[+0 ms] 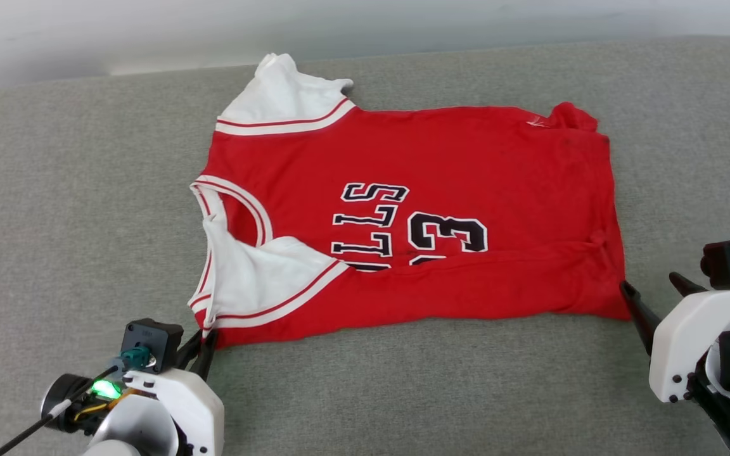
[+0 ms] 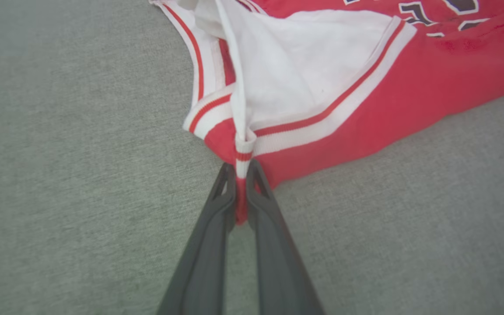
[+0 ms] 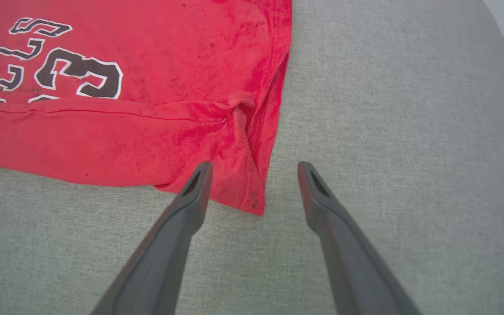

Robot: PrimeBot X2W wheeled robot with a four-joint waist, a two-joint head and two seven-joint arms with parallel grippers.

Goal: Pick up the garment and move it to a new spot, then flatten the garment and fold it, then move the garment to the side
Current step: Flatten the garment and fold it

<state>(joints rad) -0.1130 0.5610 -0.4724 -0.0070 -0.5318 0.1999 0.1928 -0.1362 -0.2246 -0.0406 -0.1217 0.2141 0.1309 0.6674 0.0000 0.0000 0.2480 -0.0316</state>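
The garment [image 1: 416, 215], a red jersey with white sleeves and black-and-white lettering, lies spread on a grey padded surface with its near long edge folded over the chest. My left gripper [image 1: 203, 345] is shut on the garment's near left corner, where striped sleeve trim [image 2: 243, 153] is pinched between the dark fingers [image 2: 225, 205]. My right gripper [image 1: 653, 288] stands open at the garment's near right hem corner [image 3: 252, 197], which lies between the two fingers [image 3: 195, 188] without being pinched.
The grey padded surface [image 1: 54, 209] stretches wide to the left, right and front of the garment. A pale wall [image 1: 118, 31] runs behind its far edge.
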